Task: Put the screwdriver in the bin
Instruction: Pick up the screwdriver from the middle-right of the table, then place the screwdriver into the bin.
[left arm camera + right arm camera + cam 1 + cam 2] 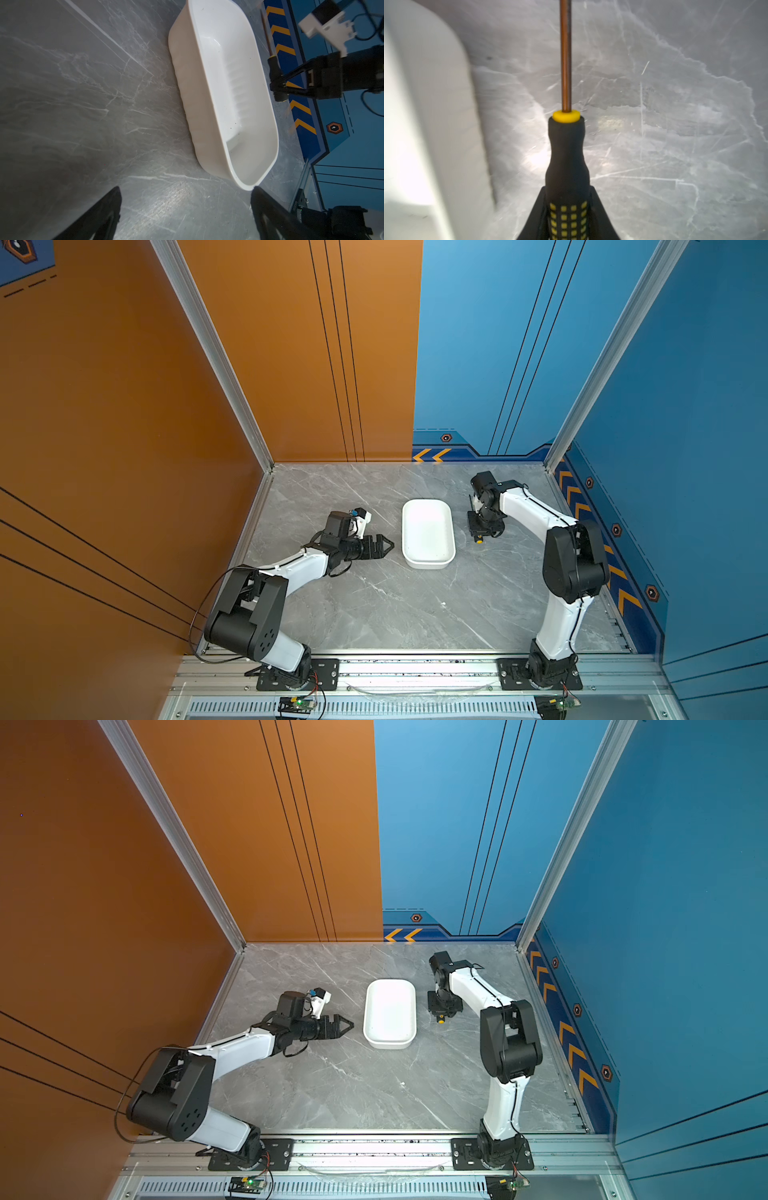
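— Status of the job?

— Grasp made, delivery not. The bin (428,564) stands empty on the counter (395,614); nothing shows inside it in both top views or in the left wrist view.

— Where's the screwdriver?

— The screwdriver (566,158) is outside the bin, just beside the long wall that faces the right arm, and roughly parallel to it. The right pincer (566,209) is clamped on the chequered black-and-yellow part of the handle. The shaft runs straight out ahead of the fingers, and the yellow end cap (479,540) pokes out behind them. I cannot tell whether the tool is clear of the counter or resting on it.

— And the other arm?

— The left pincer (187,188) has its fingers apart and carries nothing. It is low by the bin's opposite long wall, near a corner.

— What remains?

— As I judge it: raise the tool, carry it sideways over the low rim, and let go inside. The shaft end will need to clear that rim too.
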You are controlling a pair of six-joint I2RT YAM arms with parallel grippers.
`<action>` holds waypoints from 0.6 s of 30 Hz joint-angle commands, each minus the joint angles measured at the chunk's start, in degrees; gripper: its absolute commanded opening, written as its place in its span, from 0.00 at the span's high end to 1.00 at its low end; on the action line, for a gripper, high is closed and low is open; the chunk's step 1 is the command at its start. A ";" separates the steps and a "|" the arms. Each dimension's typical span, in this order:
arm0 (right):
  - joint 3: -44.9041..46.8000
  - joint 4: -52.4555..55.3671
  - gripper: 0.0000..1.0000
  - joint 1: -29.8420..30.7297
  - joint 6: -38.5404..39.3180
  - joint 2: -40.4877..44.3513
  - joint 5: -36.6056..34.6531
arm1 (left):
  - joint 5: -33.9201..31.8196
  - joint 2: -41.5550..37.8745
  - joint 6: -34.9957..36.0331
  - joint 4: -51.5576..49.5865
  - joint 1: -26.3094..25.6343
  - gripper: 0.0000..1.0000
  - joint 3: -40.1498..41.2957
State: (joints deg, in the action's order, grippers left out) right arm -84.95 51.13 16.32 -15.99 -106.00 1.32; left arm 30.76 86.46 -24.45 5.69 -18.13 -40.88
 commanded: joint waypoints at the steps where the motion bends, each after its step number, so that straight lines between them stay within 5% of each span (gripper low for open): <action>1: -1.10 2.86 1.00 2.97 -4.22 6.08 0.82 | -2.56 -1.71 3.46 -4.91 -0.46 0.02 -2.00; 18: -3.79 0.01 1.00 22.32 -23.66 3.47 -7.48 | -4.39 -4.18 5.99 -7.88 -0.37 0.02 -1.61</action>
State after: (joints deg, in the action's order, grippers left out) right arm -87.50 51.88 37.87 -34.83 -100.88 -2.24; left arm 26.98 83.77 -19.99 -0.30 -18.13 -42.00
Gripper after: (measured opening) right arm 0.235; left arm 0.979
